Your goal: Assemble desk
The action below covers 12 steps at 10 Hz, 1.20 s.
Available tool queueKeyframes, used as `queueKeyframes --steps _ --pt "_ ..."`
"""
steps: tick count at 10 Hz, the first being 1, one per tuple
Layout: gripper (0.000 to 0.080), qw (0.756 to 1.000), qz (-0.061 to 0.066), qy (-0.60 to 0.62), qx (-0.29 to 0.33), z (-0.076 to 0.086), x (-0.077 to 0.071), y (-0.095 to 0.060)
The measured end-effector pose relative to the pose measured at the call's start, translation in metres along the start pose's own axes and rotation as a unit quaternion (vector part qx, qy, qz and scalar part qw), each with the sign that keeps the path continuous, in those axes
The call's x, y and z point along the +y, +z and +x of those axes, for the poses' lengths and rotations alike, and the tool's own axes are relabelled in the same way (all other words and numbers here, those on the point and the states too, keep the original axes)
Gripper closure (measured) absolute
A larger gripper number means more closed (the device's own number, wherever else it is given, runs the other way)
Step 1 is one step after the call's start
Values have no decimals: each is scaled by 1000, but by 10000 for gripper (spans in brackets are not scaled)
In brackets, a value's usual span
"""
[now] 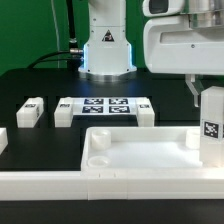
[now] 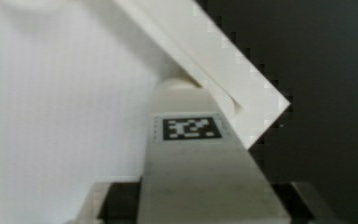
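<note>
Room about the gripper is tight on one side in the exterior view. Straight below the jaws the leg stands upright at the tabletop, close by its raised rim at the exterior view's right. Away from the jaws, toward the exterior view's left, the tray floor lies open as far as its round sockets. Beyond the far rim, black table runs up to the marker board. That board has a white block at one end and a second block at the other, both well apart from the jaws. A third block lies farther off yet. A long rail lies along the front, passing close by the leg.

In the wrist view the jaws are closed on the leg, with a dark finger against each flank and the tag facing the camera. Just past the leg's far end, the tabletop rim slants to a corner. The leg's end sits inside that corner, very near the rim; I can't tell whether they touch. Black table shows outside the rim.
</note>
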State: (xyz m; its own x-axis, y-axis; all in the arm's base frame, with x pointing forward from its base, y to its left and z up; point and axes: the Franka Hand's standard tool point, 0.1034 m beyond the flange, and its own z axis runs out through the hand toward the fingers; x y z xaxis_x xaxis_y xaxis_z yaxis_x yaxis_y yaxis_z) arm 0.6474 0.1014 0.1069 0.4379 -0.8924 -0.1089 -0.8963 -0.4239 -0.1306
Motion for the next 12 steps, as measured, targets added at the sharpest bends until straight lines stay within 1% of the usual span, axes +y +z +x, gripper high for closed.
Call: queueKeyframes --steps 1,3,4,5,6,7,8,9,10,11,12 --pt "505 997 5 73 -11 -1 0 0" --pt "505 987 7 158 -16 -3 -2 1" --pt "505 977 7 213 -19 -5 -3 1" --pt "505 970 6 241 -20 -5 -4 1" --pt "505 969 -14 244 -26 -9 -1 2" --pt "505 954 -8 299 -28 -9 -3 3" --pt "505 949 -6 314 -27 -9 -4 3" --pt "505 950 -6 312 -27 -9 -4 3" --pt "391 951 -6 308 -27 -9 -4 3" --pt "391 964 -8 265 -28 -9 -4 2" --pt "257 980 -11 198 -29 -10 -5 0"
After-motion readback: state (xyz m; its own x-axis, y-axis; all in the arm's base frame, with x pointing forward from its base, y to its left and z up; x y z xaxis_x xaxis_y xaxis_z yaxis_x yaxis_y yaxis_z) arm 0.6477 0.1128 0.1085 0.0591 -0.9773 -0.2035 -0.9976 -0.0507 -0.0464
